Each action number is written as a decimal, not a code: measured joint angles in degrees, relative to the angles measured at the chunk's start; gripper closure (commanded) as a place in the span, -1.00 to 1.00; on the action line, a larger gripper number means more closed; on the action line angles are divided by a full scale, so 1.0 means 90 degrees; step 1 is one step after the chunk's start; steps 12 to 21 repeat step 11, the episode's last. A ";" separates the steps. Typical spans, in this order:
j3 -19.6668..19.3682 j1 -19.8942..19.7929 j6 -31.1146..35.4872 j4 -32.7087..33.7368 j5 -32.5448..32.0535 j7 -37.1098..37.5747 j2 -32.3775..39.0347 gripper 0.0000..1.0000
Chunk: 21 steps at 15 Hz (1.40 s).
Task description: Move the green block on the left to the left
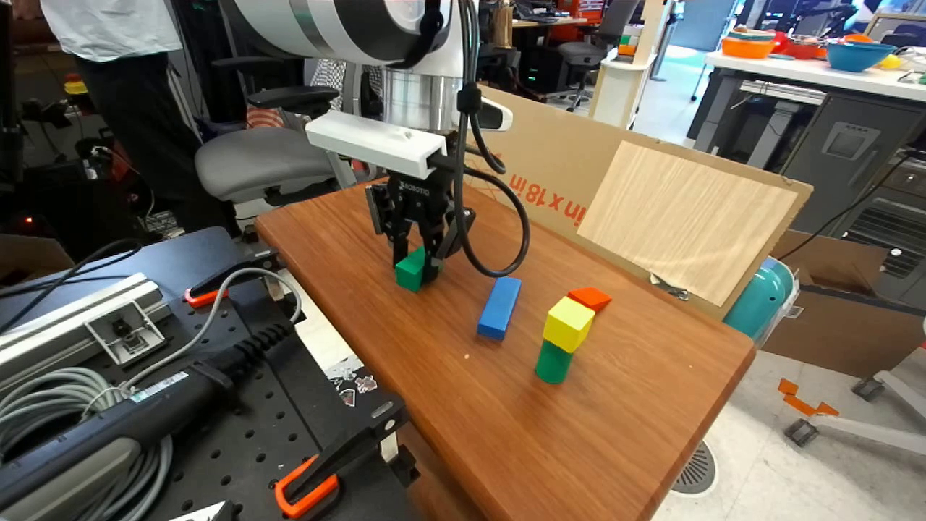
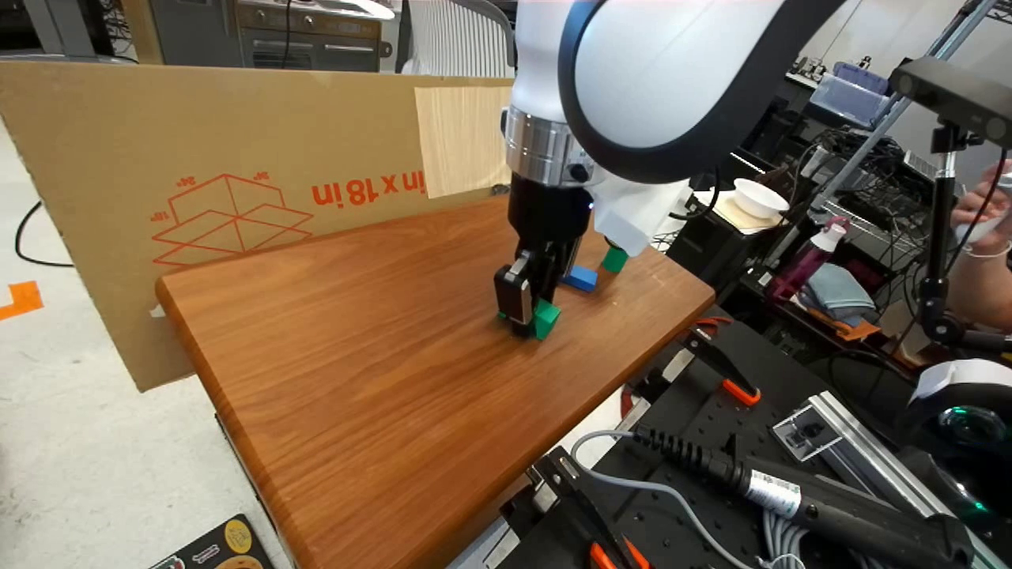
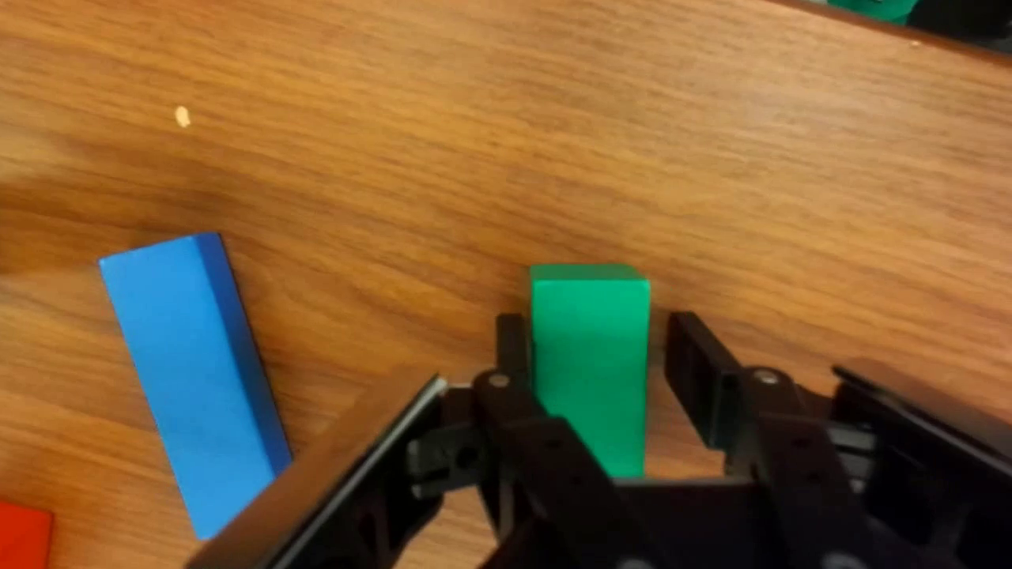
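Wrist view, lower centre: tool (image 3: pixel 597 332) parted around the green rectangular block (image 3: pixel 590 371) (likely light, stiff); pinch its long sides.

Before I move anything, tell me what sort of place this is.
Probably a robotics lab, judging by the robot arm, the black perforated board and, in an exterior view, what looks like a mounted camera.

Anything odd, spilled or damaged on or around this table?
Two small things. A pale speck shows on the table near the blue block, perhaps a crumb or chipped wood. The printing on the cardboard beside it is upside down. No spill shows.
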 measured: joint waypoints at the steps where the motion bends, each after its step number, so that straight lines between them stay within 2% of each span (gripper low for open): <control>1: 0.0033 -0.0019 0.0000 -0.0008 0.0114 -0.0057 -0.0031 -0.76; 2: 0.0066 -0.0050 -0.0001 -0.0046 0.0226 -0.0139 -0.0100 -0.93; 3: 0.0092 -0.0090 -0.0002 -0.0136 0.0317 -0.0238 -0.0232 -0.99; 7: 0.0073 -0.0271 -0.0091 -0.0883 0.0457 -0.0412 -0.1307 -1.00; 11: -0.0137 -0.0290 -0.0728 -0.1459 0.0425 -0.0411 -0.2481 -1.00; 21: -0.0137 -0.0290 -0.0728 -0.1459 0.0425 -0.0411 -0.2481 -1.00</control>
